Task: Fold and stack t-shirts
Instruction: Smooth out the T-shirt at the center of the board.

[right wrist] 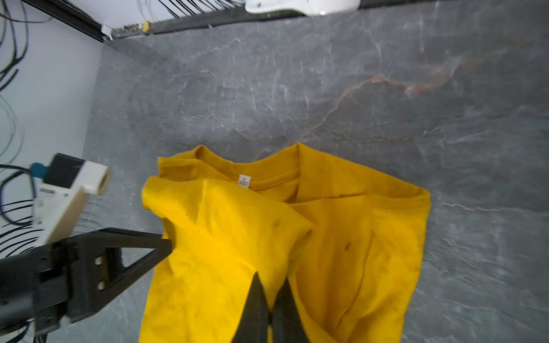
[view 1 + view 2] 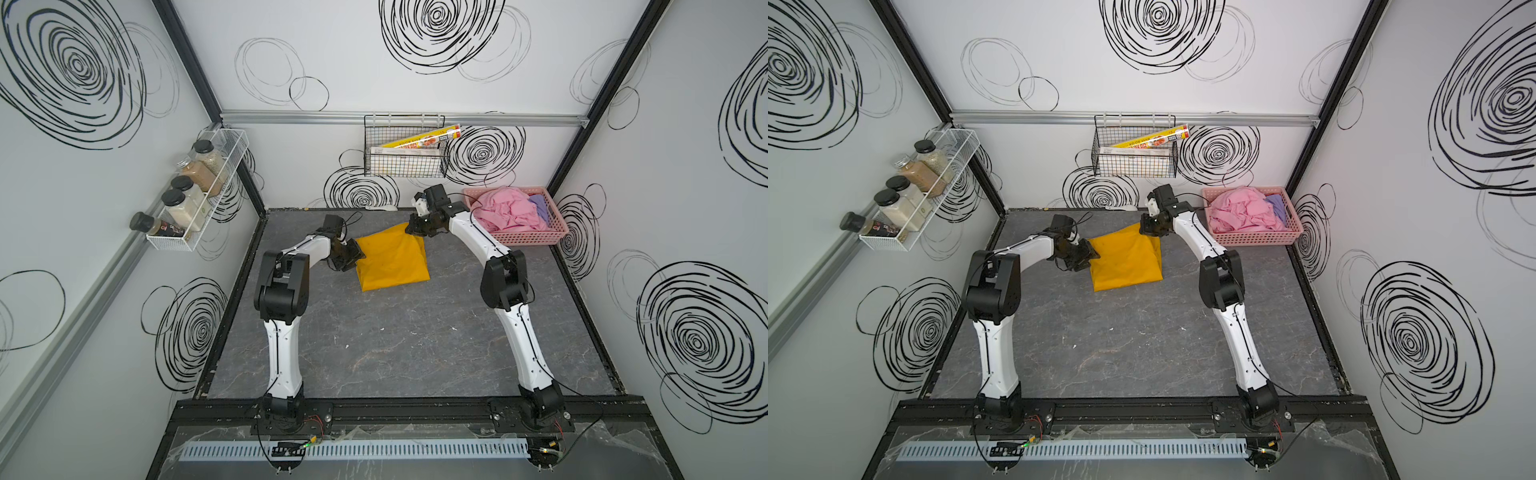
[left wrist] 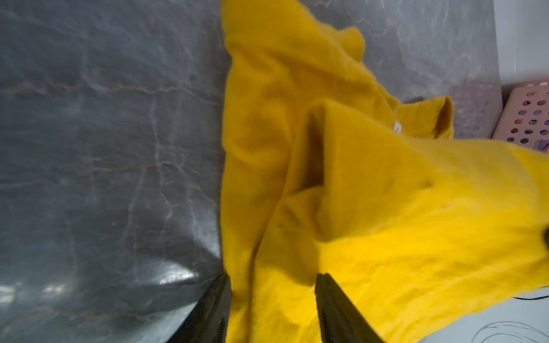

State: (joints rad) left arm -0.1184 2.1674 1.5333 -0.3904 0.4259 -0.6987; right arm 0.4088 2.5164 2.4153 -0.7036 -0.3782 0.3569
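Between the shut jaws of the right pincer [image 1: 271,279], a pinch of the mustard-yellow t-shirt [image 1: 341,237], taken near its far right end, collar and label just beyond the tips; at the far left end, left pincer [image 3: 271,276] with jaws part-way apart and a thick bunch of the same cloth in the gap; cannot tell whether truly clamped or only straddled. Looks like a fold of the raised far part toward the near hem; to do it well, make sure of the left hold first; then carry both ends level and at one pace, with the cloth lightly taut between them; lay edge on edge and flatten before letting go, to avoid bunching at the collar. Seen in a top view: shirt on the surface [image 2: 395,340] between the two pincers, near part flat, far part lifted; well to the right, pink t-shirt [image 2: 505,212] and lavender t-shirt [image 2: 540,205] heaped in the basket [image 2: 523,241], not yet folded.
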